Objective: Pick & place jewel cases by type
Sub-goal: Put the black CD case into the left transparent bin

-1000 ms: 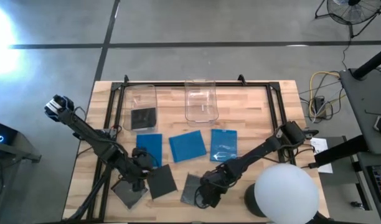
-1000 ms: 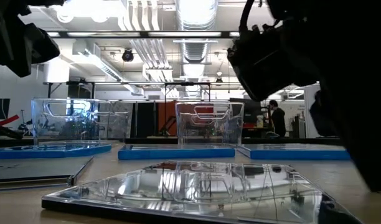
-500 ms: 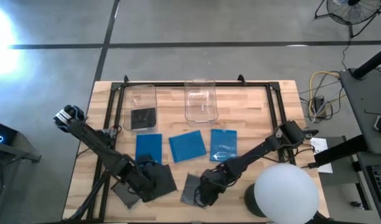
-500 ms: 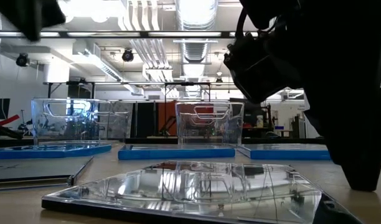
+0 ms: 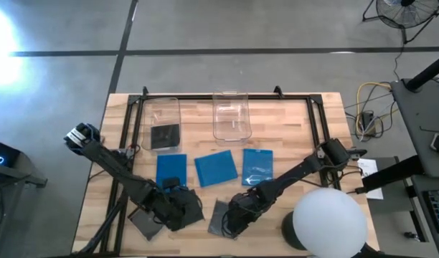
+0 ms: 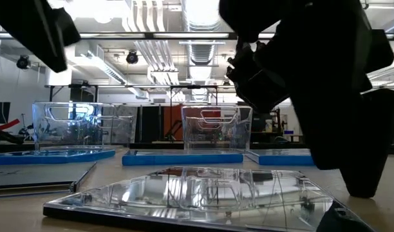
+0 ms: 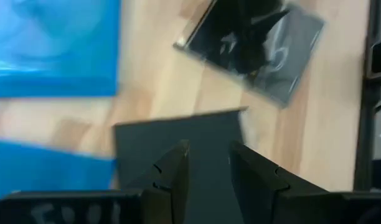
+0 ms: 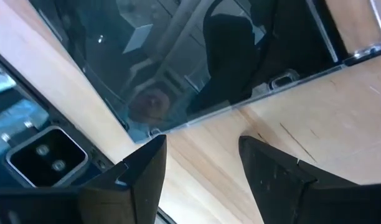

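Three blue cases (image 5: 218, 168); four dark cases (image 5: 165, 135); two bins (image 5: 230, 115); left gripper (image 7: 208, 163), right gripper (image 8: 202, 152) both parted, empty.

The wooden surface (image 5: 291, 143) stands on a grey concrete floor (image 5: 227, 29) crossed by dark seam lines, with a bright glare patch (image 5: 4, 39) on the floor to the far left. A black metal frame (image 5: 227, 97) runs along the far edge of the surface. A standing fan (image 5: 402, 11) is on the floor at the top right corner, and yellow cables (image 5: 370, 97) coil nearby. From table height, the room behind shows ceiling ducts (image 6: 200, 16), fluorescent strip lights (image 6: 152, 35) and an orange panel (image 6: 173, 122) behind dark racks
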Robot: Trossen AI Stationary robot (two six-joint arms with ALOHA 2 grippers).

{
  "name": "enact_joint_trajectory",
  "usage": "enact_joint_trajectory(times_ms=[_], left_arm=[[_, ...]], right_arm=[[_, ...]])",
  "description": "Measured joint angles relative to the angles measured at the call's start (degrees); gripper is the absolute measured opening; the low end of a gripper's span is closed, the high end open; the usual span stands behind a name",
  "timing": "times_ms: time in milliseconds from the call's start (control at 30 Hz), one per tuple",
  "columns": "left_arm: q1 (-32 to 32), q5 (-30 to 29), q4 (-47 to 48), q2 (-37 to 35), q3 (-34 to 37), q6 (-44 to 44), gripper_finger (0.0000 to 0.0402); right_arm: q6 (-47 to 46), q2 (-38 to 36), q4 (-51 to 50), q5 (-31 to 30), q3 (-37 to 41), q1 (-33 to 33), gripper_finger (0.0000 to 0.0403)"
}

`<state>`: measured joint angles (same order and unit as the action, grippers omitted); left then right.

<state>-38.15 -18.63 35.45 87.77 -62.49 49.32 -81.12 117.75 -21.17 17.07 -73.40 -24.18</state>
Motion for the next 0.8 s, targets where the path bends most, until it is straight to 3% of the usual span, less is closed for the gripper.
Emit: enact_joint_trajectory(times_ms=[233, 467, 633, 800], left_arm=[[0.0, 4.3, -14.7, 5.9, 2.2, -0.9, 0.0094], [-0.4, 9.9, -27.6, 12.6, 2.2, 8.1, 0.0094], [-1.7, 11.2, -29.4, 17.2, -1.4, 12.3, 0.0094], [-2.4, 12.3, -29.7, 23.0, -8.2, 11.2, 0.0094]], right_arm=[[1.1, -0.9, 0.1, -5.4, 0.0, 1.1, 0.0203], [12.0, -2.8, -6.1, -8.5, -0.1, 1.6, 0.0203], [19.0, -3.3, -8.6, -8.8, -0.1, 1.6, 0.0203], [24.0, -3.3, -8.5, -13.3, -0.1, 1.7, 0.0203]])
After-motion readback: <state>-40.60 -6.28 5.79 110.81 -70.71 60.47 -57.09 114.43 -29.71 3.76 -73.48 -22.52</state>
